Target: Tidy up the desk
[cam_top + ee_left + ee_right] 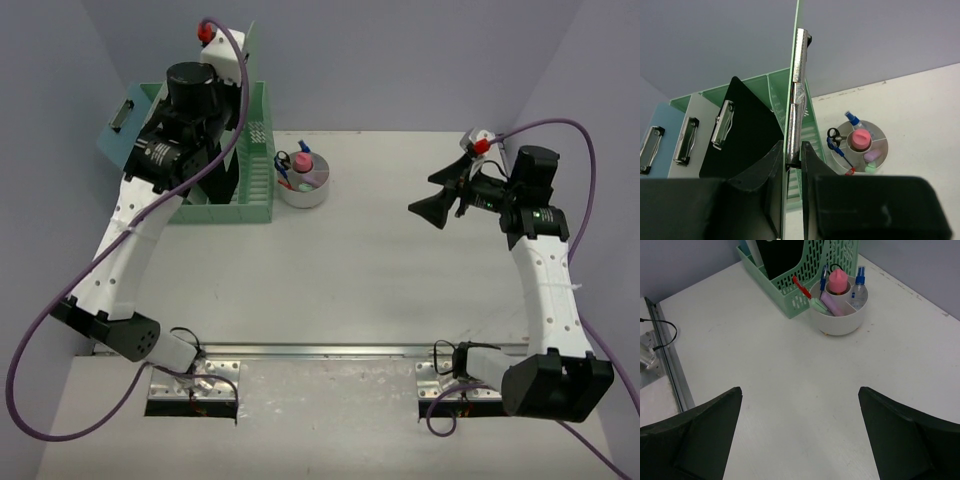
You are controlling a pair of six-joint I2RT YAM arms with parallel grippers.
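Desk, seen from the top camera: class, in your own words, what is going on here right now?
The left hand is pinched shut on a mint-green clipboard, holding it upright and edge-on at the mint-green file rack at the back left of the desk. A black clipboard already stands in the rack. The right hand hangs open and empty above the desk's right side. A round white caddy of small supplies sits beside the rack.

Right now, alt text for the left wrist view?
Left gripper shut on a green clipboard seen edge-on, metal clip up, at a green rack. A black clipboard, white clipboard and blue clipboard stand in the rack to its left; a round caddy with scissors sits on the desk to the right.
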